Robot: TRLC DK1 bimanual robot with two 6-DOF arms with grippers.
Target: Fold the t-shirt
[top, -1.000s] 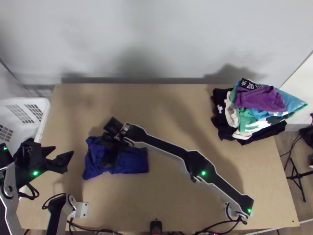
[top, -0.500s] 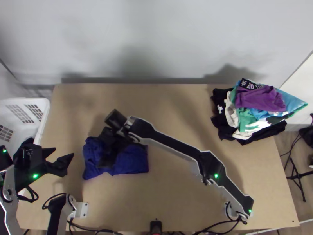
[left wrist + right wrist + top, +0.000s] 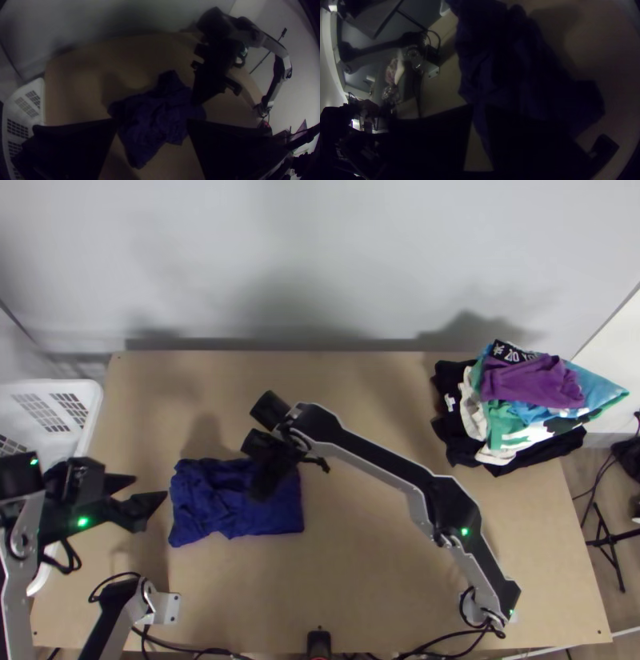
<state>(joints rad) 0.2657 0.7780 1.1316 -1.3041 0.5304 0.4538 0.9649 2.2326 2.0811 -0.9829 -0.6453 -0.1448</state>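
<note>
The blue t-shirt [image 3: 210, 508] lies in a compact, wrinkled bundle left of the table's middle, flatter toward its right end. Over its upper right part is my right gripper [image 3: 261, 494]. My left gripper [image 3: 151, 486] stands open just left of the cloth, with nothing between its fingers. In the left wrist view the t-shirt [image 3: 160, 111] lies beyond my left gripper [image 3: 152, 121], whose fingers are wide apart. The right wrist view has the dark cloth [image 3: 520, 66] below my right gripper [image 3: 479, 106], open by a narrow gap.
A pile of clothes [image 3: 532, 400] lies at the table's back right corner. At the left edge stands a white basket [image 3: 90, 412]. The right arm's links cross the right half of the table [image 3: 360, 596].
My right gripper has moved rightward over the t-shirt, uncovering more of its left part. The left gripper has shifted slightly to the right. The cloth lies nearly the same.
</note>
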